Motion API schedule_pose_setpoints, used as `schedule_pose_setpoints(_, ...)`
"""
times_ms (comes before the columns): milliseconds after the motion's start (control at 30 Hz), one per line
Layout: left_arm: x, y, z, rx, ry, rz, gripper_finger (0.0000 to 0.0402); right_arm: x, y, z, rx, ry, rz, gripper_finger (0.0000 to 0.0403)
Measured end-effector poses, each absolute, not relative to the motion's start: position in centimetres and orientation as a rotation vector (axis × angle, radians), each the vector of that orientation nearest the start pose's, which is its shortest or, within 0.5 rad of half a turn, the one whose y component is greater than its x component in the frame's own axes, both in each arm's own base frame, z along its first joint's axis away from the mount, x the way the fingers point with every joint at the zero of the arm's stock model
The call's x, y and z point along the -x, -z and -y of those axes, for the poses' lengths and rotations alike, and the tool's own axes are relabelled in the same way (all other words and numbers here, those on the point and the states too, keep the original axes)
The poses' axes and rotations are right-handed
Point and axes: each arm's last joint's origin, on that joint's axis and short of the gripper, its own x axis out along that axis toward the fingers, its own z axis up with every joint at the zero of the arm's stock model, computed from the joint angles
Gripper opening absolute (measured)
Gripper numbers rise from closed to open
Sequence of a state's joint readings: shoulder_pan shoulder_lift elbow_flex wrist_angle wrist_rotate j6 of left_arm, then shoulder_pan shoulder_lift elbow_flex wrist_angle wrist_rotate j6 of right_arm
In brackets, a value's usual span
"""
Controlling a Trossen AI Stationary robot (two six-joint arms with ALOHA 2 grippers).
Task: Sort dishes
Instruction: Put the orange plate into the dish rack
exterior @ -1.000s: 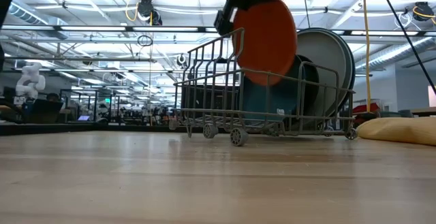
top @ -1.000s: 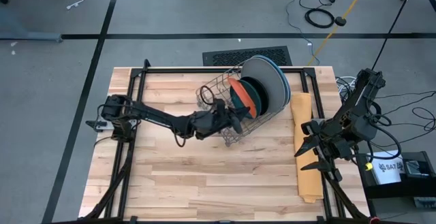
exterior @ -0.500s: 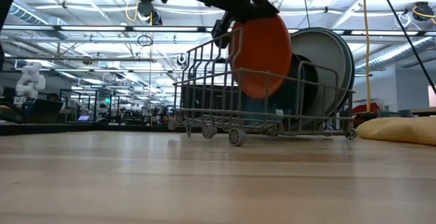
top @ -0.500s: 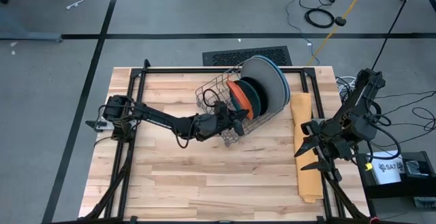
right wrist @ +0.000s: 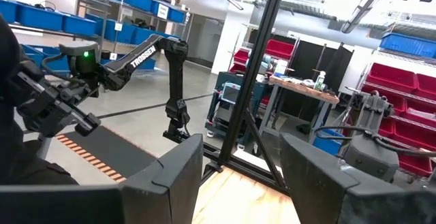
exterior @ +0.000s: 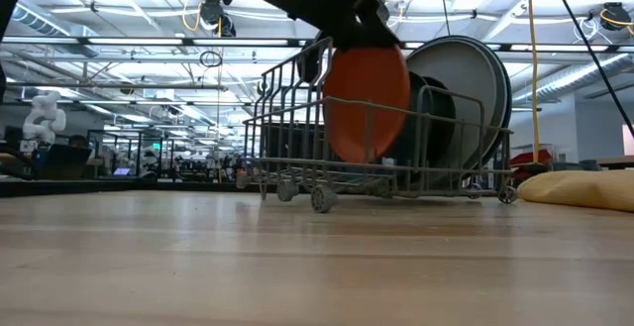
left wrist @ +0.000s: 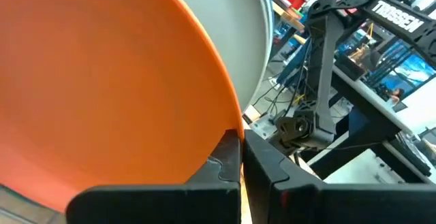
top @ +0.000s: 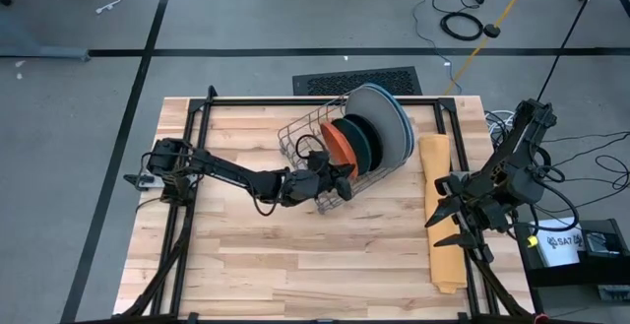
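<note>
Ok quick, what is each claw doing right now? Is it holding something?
Left claw: closed on the rim of the orange plate, at the wire rack.
Right claw: open, holding nothing, by the folded cloth.

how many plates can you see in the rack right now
5, all upright in the wire rack: orange plate, held by left gripper, then teal, black, grey, blue. One more may be hidden.

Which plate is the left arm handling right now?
Find the wire rack at the table's far middle, plates standing on edge inside. The left gripper, jaws shut on the rim, holds the orange plate at the stack's front. It is the only orange one; those behind are dark or grey.
</note>
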State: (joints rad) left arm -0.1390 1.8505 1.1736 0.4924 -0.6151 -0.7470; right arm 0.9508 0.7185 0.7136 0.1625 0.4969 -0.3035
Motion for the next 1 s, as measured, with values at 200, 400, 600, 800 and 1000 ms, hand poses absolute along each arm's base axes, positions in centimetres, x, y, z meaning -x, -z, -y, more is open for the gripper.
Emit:
schedule_pose_setpoints(200,-40.7,-24.0,4.1,0.645,-0.507,0.009,0.0,-10.3,-35.0,-12.1,0.195,-0.431,0.184,0.0185)
schedule_pose_setpoints(400,-40.6,-23.4,4.1,0.663,-0.52,-0.036,0.0,-10.3,-35.0,-12.1,0.194,-0.43,0.183,0.0185)
schedule_pose_setpoints(600,-40.5,-23.2,4.0,0.705,-0.547,-0.041,0.0005,-10.3,-35.0,-12.1,0.191,-0.431,0.184,0.0185)
schedule_pose_setpoints(800,-40.5,-23.0,4.0,0.703,-0.562,-0.047,0.0007,-10.3,-35.1,-12.1,0.19,-0.43,0.185,0.0185)
schedule_pose_setpoints(1000,-40.5,-22.8,4.0,0.726,-0.546,-0.079,0.0023,-10.3,-35.1,-12.1,0.185,-0.429,0.191,0.0185)
